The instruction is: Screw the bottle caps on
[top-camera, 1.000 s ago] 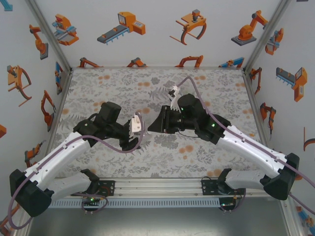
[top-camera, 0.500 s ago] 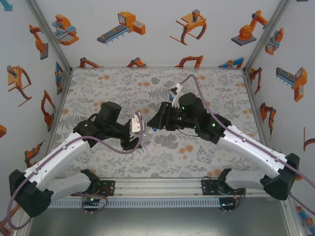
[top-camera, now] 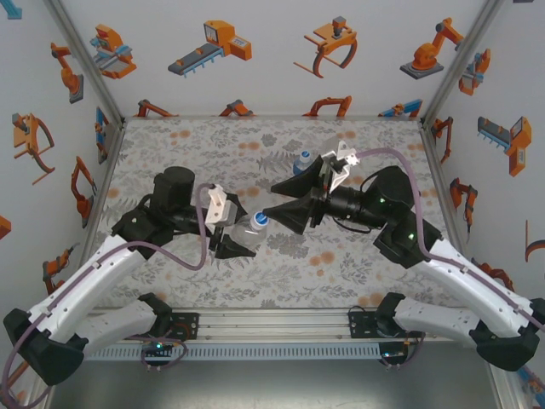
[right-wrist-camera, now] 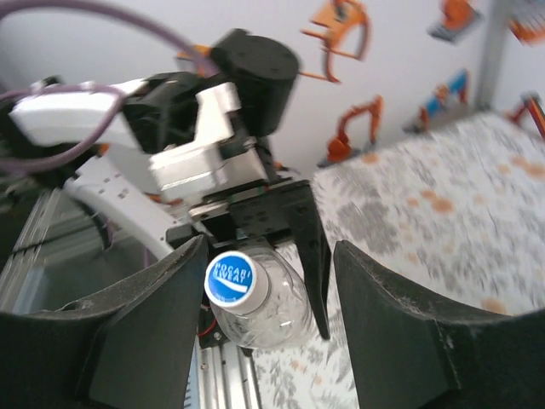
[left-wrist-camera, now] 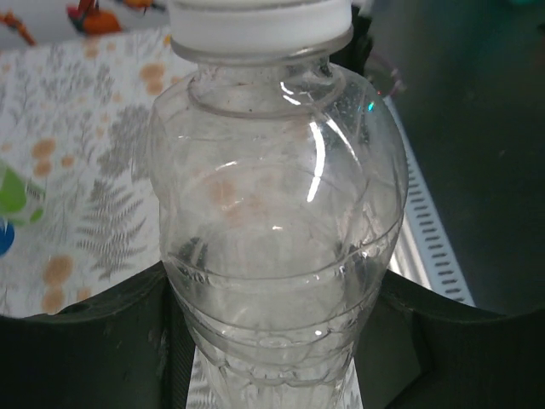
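The left gripper (top-camera: 241, 232) is shut tight on a clear bottle (left-wrist-camera: 272, 256) and seems to hold it up off the table (top-camera: 170, 145), near the middle. The bottle is tipped over, with its top end pointing at the other arm. A cap (right-wrist-camera: 230, 278) sits on its neck. The cap is white on the side and blue on top.

The right gripper (right-wrist-camera: 268, 256) is just in front of the cap. Its two fingers are apart, one on each side of the cap, and they do not seem to touch it. So that side holds nothing.

A second bottle (top-camera: 302, 161) stands at the back of the table, well apart from both arms. It has a blue top too.

I think the step in hand is screwing this cap on. The cap is on the neck, but I cannot tell if it is tight. If it is loose, the right fingers need to close on the cap, straight on, and turn it. The left gripper must hold the bottle firm so it cannot spin. The cap is small and smooth, so a soft squeeze could slip. If the cap is tight, the bottle can go down on the table, standing up
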`<move>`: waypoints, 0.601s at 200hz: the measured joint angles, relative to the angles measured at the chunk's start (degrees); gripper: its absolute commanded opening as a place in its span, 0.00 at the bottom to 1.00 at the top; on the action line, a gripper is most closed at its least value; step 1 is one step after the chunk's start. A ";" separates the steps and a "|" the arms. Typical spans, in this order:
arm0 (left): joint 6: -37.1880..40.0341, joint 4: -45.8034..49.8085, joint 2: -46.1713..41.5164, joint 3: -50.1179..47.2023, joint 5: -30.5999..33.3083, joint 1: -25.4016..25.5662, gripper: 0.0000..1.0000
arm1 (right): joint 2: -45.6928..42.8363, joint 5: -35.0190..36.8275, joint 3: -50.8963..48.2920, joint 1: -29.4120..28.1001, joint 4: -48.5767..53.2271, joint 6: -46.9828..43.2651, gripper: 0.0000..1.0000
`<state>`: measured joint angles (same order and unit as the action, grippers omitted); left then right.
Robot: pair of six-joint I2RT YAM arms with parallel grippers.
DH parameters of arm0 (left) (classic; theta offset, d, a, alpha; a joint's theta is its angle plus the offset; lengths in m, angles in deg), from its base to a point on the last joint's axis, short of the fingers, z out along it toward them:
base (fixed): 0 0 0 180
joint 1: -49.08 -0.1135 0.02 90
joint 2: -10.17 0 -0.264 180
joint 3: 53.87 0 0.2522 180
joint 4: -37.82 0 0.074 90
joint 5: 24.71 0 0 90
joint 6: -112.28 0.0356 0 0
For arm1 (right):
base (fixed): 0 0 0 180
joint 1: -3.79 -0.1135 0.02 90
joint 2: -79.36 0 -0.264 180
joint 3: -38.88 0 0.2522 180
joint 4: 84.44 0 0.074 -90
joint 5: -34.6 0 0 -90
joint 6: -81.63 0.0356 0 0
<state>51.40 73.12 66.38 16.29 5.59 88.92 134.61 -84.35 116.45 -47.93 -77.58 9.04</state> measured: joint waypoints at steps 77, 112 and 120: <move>-4.59 -5.68 0.24 1.36 -14.64 1.84 0.00 | 6.80 -26.25 -1.18 -0.02 -21.99 -1.77 0.58; -4.70 -5.75 0.66 1.36 -15.47 2.12 0.00 | 10.80 -30.01 -1.31 -0.55 -29.18 3.26 0.53; -4.70 -5.75 0.87 1.36 -15.58 2.14 0.00 | 11.58 -30.47 -1.31 -0.83 -30.16 4.22 0.52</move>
<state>46.71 67.37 67.25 17.65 -10.00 91.06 146.19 -114.82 115.14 -48.76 -107.74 13.25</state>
